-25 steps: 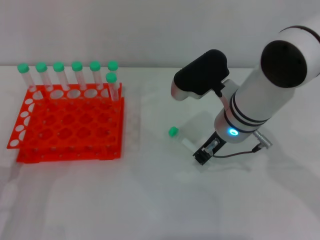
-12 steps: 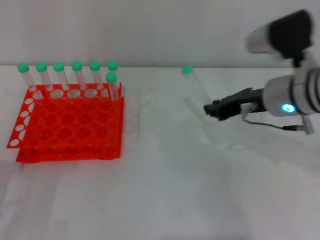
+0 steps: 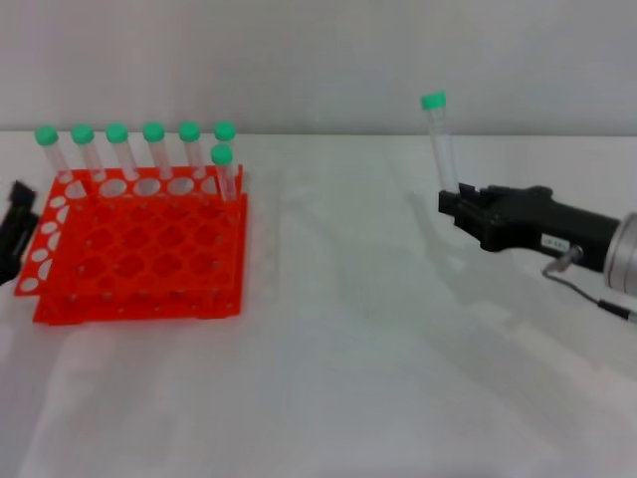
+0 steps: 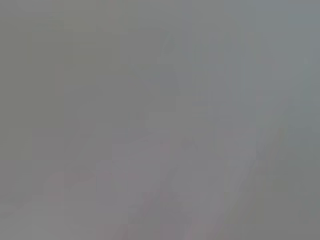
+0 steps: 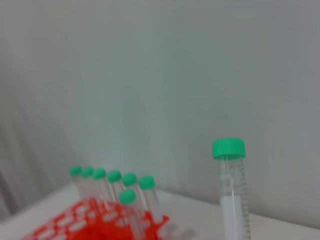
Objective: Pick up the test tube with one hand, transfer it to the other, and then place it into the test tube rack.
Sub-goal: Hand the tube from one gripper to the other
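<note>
My right claw (image 3: 460, 202) is clenched on the lower end of the tube (image 3: 439, 144), which stands nearly upright above my fingers with its green cap (image 3: 433, 101) on top, lifted off the white table (image 3: 328, 349). The orange rack (image 3: 134, 249) sits well away from that claw, over on my left side (seven other capped tubes (image 3: 149, 149) already stand along its far rows). My left claw (image 3: 14, 231) barely shows just beside the rack's outer edge, and I cannot tell whether it is clenched or released.
</note>
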You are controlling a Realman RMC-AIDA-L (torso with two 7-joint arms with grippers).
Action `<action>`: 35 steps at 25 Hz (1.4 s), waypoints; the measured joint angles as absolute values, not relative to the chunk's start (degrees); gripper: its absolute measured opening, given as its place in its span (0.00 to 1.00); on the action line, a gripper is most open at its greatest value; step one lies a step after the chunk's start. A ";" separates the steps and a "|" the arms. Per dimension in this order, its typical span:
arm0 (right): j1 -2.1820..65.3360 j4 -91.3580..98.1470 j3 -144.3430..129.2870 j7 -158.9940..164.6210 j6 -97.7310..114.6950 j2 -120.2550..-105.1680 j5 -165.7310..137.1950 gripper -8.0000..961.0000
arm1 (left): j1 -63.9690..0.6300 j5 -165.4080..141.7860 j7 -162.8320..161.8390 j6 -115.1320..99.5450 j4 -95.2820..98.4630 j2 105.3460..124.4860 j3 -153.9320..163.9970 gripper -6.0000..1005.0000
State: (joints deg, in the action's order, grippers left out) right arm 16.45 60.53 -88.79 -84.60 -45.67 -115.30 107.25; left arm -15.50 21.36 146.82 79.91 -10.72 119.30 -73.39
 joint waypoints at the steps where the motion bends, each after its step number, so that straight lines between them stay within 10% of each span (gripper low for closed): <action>1: 16.64 56.46 -88.53 -90.04 -47.57 -115.31 112.82 0.20 | -15.86 20.10 146.58 80.07 -10.76 119.29 -73.39 0.88; 12: 20.63 15.98 -83.94 -141.09 -79.90 -116.15 146.42 0.20 | -21.54 3.71 145.90 80.54 -12.77 119.15 -73.39 0.86; 35: 21.06 14.37 -92.50 -149.34 -82.35 -116.04 146.70 0.20 | -30.67 -9.34 137.49 71.23 -23.46 119.62 -59.77 0.84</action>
